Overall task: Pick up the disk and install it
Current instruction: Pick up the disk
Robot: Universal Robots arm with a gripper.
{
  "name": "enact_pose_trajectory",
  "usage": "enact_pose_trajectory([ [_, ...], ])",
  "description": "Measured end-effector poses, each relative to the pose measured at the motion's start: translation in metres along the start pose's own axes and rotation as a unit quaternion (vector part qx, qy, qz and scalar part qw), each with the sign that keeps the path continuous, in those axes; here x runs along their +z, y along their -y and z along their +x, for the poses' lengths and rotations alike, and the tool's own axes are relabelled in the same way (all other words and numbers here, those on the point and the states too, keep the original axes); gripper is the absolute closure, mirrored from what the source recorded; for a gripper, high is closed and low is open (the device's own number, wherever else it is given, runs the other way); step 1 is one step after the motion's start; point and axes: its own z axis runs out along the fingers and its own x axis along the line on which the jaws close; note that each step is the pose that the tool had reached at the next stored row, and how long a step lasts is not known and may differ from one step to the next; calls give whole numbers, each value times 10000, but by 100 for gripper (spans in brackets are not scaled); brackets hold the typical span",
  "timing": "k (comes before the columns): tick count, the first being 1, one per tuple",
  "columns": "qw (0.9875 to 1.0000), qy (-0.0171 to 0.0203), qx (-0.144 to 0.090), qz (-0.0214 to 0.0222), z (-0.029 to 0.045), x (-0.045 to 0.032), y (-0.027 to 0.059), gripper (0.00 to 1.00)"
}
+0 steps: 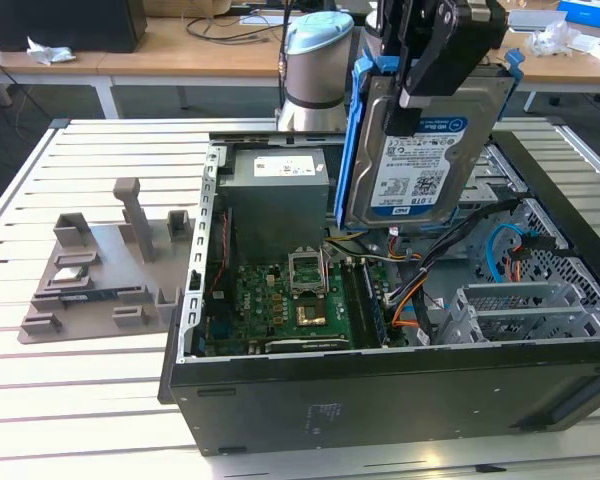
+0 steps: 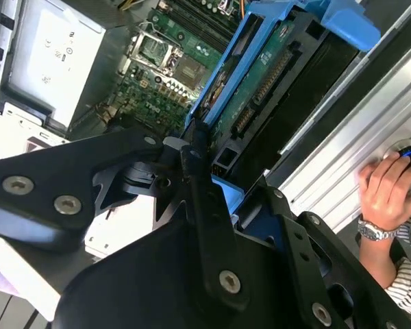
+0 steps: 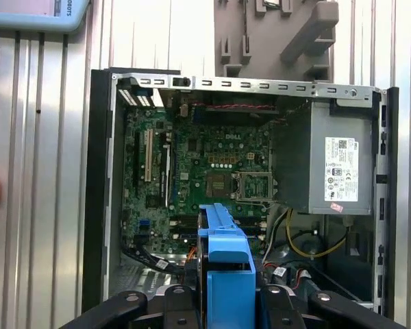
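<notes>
exterior view has the gripper [image 1: 420, 95] raised over the open computer case [image 1: 380, 390], its black fingers pinching the upper end of the disk [image 1: 420, 160], one finger lying across the labelled face. the disk hangs from the gripper nearly upright, label toward the camera, with blue side rails [image 1: 352, 140] running down its edges and its lower end just above the case's interior. beneath the gripper lie bundled cables [image 1: 420, 290]. toward the exterior view's left of it are the green motherboard [image 1: 280, 300] and the grey power supply [image 1: 278, 195]. well off from the gripper on that same side, a grey fixture [image 1: 100, 270] sits on the slatted table [image 1: 80, 400]. in the second wrist view the gripper's dark links close around the disk, whose circuit-board underside shows, and a person's hand [image 2: 387, 181] with a wristwatch [image 2: 375, 229] rests on the table beyond the case. in the first wrist view a blue rail stands out between the fingers, with the motherboard beyond it.
</notes>
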Motion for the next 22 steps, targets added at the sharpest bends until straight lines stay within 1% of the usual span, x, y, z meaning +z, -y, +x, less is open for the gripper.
enact_pose_trajectory([
  [4, 9999, 5, 156, 7, 36, 12, 2, 64],
  [6, 9998, 7, 195, 8, 95, 21, 1, 64],
  [8, 9997, 8, 228, 10, 173, 35, 3, 64],
  [9, 9997, 9, 232, 9, 217, 45, 64, 64],
  [10, 9997, 9, 232, 8, 233, 49, 118, 64],
  [12, 9997, 9, 231, 5, 255, 54, 203, 64],
  [13, 9997, 9, 232, 4, 273, 59, 261, 64],
  [16, 9997, 9, 232, 0, 308, 68, 378, 64],
  [17, 9997, 9, 233, -2, 325, 74, 446, 64],
  [19, 9997, 9, 232, -5, 342, 79, 522, 64],
  [20, 9997, 9, 233, -7, 357, 84, 589, 64],
  [22, 9997, 9, 232, -10, 374, 91, 663, 64],
])
